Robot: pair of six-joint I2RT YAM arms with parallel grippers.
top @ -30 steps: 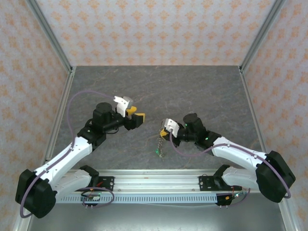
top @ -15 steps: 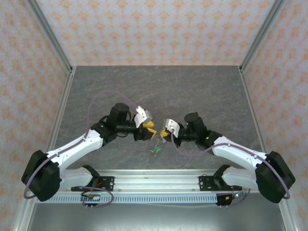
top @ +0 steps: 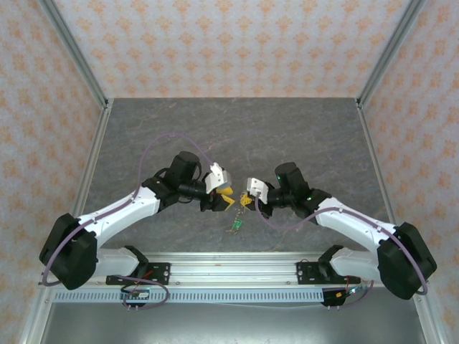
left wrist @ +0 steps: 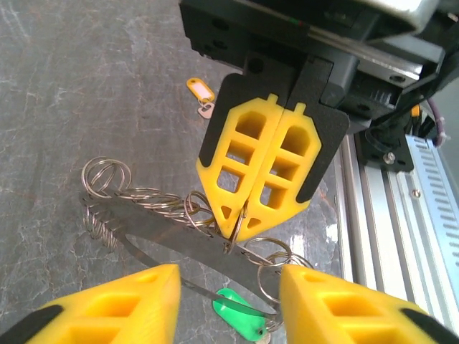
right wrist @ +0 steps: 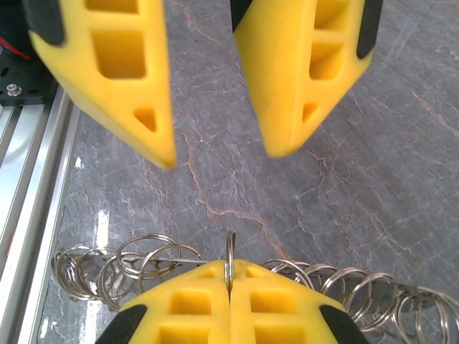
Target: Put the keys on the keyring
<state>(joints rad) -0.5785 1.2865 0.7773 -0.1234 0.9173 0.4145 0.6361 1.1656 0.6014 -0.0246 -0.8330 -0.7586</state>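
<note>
Top external view, going left to right: the left gripper (top: 226, 198) reaches in toward the middle, its yellow fingers (right wrist: 122, 72) parted to a medium gap with nothing between them. Just off its tips is the keyring (top: 236, 217), a string of linked wire rings with a green tag (top: 235, 228) at the near end, drooping toward the rail (top: 229, 261). Then comes the right gripper (top: 246, 201), jaws squeezed together on one ring partway along the string. From the left wrist cam the string runs side to side, basically from one left finger toward the other. So its long axis lies across the approach, and the pinched ring sits edge-on dead ahead of the gap. The left arm is the free one and it's nose to nose with that ring, so I'd guess it grabs there next. One yellow-headed key (left wrist: 200, 89) lies on the table (left wrist: 64, 86) beyond the right gripper, well apart from the rings, not threaded yet.
</note>
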